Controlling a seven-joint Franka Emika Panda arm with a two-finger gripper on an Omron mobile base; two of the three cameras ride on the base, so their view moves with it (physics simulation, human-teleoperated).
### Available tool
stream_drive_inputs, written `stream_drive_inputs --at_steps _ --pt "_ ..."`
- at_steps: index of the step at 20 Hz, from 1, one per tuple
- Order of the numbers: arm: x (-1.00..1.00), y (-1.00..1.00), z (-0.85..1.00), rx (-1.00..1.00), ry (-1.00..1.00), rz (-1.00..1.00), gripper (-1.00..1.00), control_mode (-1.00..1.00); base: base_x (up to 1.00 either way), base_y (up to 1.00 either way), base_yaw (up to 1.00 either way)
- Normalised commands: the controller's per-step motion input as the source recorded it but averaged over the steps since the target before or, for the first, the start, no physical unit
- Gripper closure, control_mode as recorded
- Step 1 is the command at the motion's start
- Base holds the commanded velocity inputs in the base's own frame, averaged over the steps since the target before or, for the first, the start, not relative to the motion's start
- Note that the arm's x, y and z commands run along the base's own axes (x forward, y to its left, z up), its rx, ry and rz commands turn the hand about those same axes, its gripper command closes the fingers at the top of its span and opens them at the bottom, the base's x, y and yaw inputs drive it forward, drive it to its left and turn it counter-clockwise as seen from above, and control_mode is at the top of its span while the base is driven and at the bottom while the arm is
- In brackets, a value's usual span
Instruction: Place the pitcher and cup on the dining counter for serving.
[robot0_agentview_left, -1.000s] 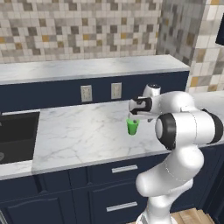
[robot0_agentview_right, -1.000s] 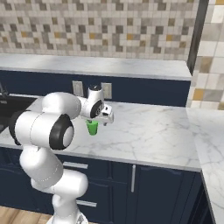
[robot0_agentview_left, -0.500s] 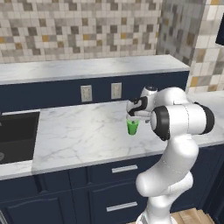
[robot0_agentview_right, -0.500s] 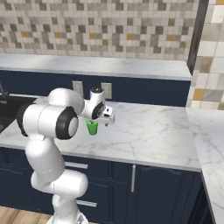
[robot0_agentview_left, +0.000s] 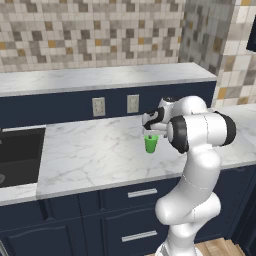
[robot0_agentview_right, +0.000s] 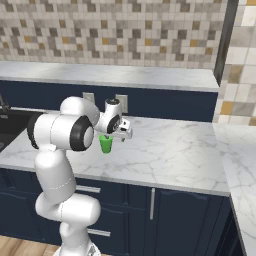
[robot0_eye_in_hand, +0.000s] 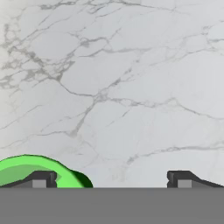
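Hand view has the cup (robot0_eye_in_hand: 37, 171) sitting off-centre, its rim under the left fingertip (robot0_eye_in_hand: 40, 179) rather than between the two. The gripper (robot0_agentview_left: 150, 131) hangs right above it, jaws wide apart, holding nothing. Cup stands upright on the marble worktop (robot0_agentview_left: 95, 150), so I'd guess it needs a sideways nudge first.

No text, label, brand, number or sign can be read anywhere in these views.
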Motion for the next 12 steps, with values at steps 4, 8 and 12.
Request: stream_drive_inputs --at_steps 4,8,12 --pt "0.26 0.00 -0.21 0.00 0.00 0.00 -1.00 -1.00 0.00 0.00 0.00" --pt "0.09 0.00 -0.34 0.00 0.00 0.00 -1.00 -1.00 0.00 0.00 0.00" --pt "-0.20 0.00 -0.35 0.00 0.00 0.00 1.00 -1.00 0.00 0.00 0.00"
